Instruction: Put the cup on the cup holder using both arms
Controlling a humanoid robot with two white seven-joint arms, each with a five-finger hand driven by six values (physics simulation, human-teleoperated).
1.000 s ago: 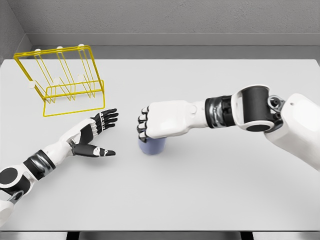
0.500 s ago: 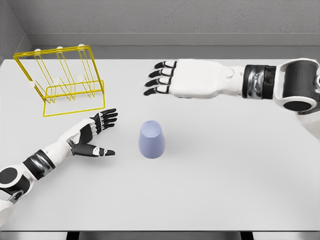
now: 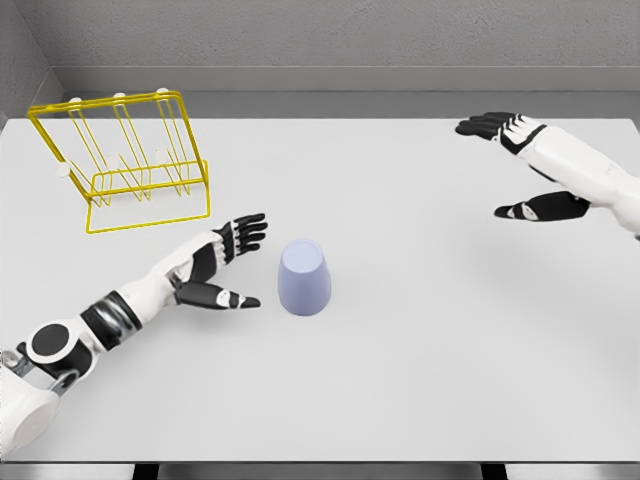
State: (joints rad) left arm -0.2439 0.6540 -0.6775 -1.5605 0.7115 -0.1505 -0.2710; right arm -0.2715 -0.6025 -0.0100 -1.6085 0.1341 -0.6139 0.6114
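A lavender cup point(image 3: 304, 279) stands upside down on the white table point(image 3: 420, 340), near the middle. My left hand point(image 3: 237, 262) lies just left of the cup, fingers spread and thumb pointing at it, a small gap between them. Far off at the right edge is my right hand point(image 3: 515, 165), open and holding nothing. The yellow wire cup holder point(image 3: 122, 162) stands at the back left of the table.
A grey wall runs along the back edge of the table. The table's front edge shows at the bottom of the view.
My right hand let go of the cup, rose and pulled away to the far right. My left hand slid right, closer to the cup. The cup stayed put.
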